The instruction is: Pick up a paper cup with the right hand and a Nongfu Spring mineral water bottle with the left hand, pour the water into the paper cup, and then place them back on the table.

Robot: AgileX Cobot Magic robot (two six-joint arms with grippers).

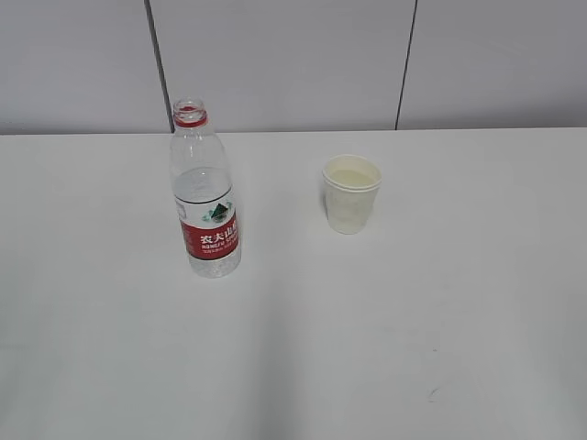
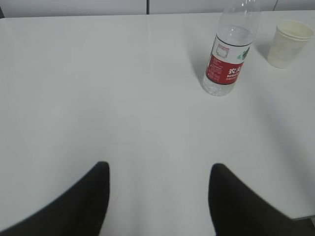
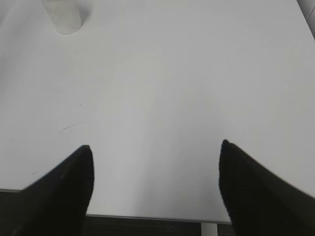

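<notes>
The Nongfu Spring mineral water bottle [image 1: 204,192] stands upright and uncapped on the white table [image 1: 385,330], left of centre, with clear water [image 1: 202,188] up to about its shoulder. It also shows in the left wrist view [image 2: 228,54] at the upper right. The paper cup [image 1: 350,193] stands upright to its right; it shows in the left wrist view [image 2: 289,42] and partly at the top left of the right wrist view [image 3: 63,15]. My left gripper [image 2: 158,169] is open and empty, well short of the bottle. My right gripper [image 3: 155,147] is open and empty near the table's front edge. Neither gripper shows in the exterior view.
A grey panelled wall [image 1: 293,55] rises behind the table's back edge. The table's front edge [image 3: 147,217] lies just under my right gripper. Small dark scuff marks [image 1: 432,394] lie on the front right of the tabletop.
</notes>
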